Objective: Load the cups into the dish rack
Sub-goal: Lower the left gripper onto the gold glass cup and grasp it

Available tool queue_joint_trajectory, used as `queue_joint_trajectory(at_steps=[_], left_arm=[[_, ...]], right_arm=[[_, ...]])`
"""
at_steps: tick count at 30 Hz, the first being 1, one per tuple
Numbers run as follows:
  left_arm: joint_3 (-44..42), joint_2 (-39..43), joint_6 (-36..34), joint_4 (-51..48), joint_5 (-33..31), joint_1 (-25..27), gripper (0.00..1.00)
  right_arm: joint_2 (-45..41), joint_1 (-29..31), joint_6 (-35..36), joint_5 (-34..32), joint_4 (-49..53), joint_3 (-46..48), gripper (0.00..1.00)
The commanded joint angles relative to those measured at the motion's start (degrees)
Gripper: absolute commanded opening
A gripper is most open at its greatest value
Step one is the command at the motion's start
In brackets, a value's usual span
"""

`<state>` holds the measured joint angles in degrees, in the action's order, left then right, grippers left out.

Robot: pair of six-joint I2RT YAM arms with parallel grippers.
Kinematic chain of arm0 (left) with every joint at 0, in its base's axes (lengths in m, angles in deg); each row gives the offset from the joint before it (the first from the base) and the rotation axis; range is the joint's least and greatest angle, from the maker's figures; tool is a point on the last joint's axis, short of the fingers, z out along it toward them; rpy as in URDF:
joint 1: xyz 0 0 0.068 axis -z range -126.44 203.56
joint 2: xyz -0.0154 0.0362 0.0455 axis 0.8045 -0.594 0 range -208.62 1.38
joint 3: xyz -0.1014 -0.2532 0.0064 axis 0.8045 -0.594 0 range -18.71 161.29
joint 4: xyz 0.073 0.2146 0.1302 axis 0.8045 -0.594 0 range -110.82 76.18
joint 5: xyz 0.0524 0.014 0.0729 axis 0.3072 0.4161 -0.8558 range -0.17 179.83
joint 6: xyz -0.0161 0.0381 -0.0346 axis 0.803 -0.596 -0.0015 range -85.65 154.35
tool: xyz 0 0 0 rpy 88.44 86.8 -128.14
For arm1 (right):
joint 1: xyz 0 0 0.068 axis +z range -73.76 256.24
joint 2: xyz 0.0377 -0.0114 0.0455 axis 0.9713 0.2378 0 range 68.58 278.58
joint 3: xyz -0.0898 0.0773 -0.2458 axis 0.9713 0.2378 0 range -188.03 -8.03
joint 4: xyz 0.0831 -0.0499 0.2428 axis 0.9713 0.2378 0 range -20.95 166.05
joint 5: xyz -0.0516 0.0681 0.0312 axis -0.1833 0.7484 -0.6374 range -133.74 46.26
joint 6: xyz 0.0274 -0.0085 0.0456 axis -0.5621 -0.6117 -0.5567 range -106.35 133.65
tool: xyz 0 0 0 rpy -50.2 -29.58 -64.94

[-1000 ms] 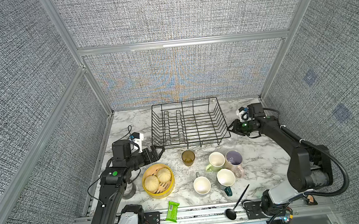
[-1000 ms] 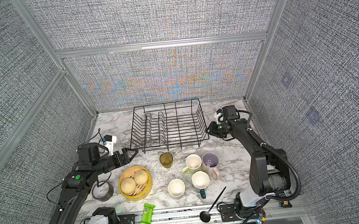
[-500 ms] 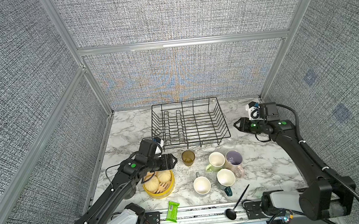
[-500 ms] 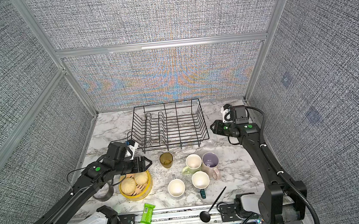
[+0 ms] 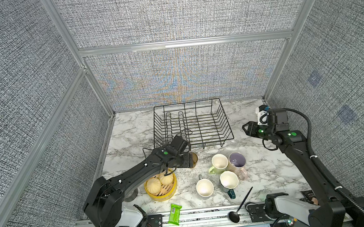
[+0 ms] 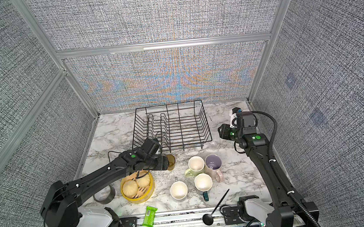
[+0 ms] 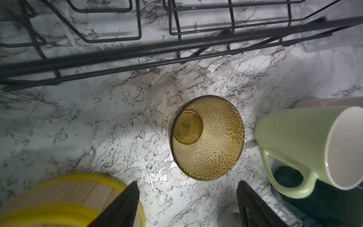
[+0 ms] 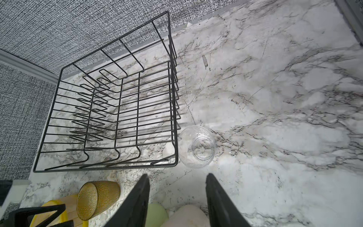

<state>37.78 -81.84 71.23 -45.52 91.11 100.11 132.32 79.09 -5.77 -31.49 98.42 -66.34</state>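
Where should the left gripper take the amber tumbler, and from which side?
Probably across the round wall of the amber tumbler, just below the rim, coming from the steamer basket side. It stands upright, has no handle, and the pale green mug crowds its far side. The left gripper is open.

Dish rack (image 5: 191, 122): black wire, upright, behind the cups.
Amber tumbler (image 5: 194, 159): upright, before the rack's front edge.
Clear glass (image 8: 197, 150): upright, beside the rack's front-right corner.
Pale green mug (image 5: 218, 161), pink mug (image 5: 237, 161), grey-white mug (image 5: 204, 188), dark teal mug (image 5: 228, 180): upright, clustered.
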Motion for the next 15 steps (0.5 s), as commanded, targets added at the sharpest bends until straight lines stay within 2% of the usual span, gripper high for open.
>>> queue_joint_trajectory(at_steps=[1, 8, 10, 13, 15], left_arm=[[0.94, -2.51, 1.39, 1.37, -3.01, 0.77, 0.79], [1.48, -5.4, 2.82, 0.88, -7.66, 0.96, 0.75], [2.39, -6.36, 3.7, -0.34, -8.83, 0.99, 0.64], [2.92, -7.6, 4.06, -0.13, -8.26, 0.95, 0.57], [3.1, -8.33, 4.24, -0.03, -7.49, 0.94, 0.47]], right_arm=[[-0.37, 0.05, -0.27, -1.47, -0.86, 0.38, 0.48], [0.36, 0.05, -1.25, -0.17, -2.15, 0.91, 0.48], [0.59, 0.05, -1.56, 0.14, -1.53, 0.56, 0.48], [0.66, 0.05, -1.94, 1.05, -3.02, 0.91, 0.48], [0.94, 0.05, -1.94, 1.37, -2.73, 0.91, 0.48]])
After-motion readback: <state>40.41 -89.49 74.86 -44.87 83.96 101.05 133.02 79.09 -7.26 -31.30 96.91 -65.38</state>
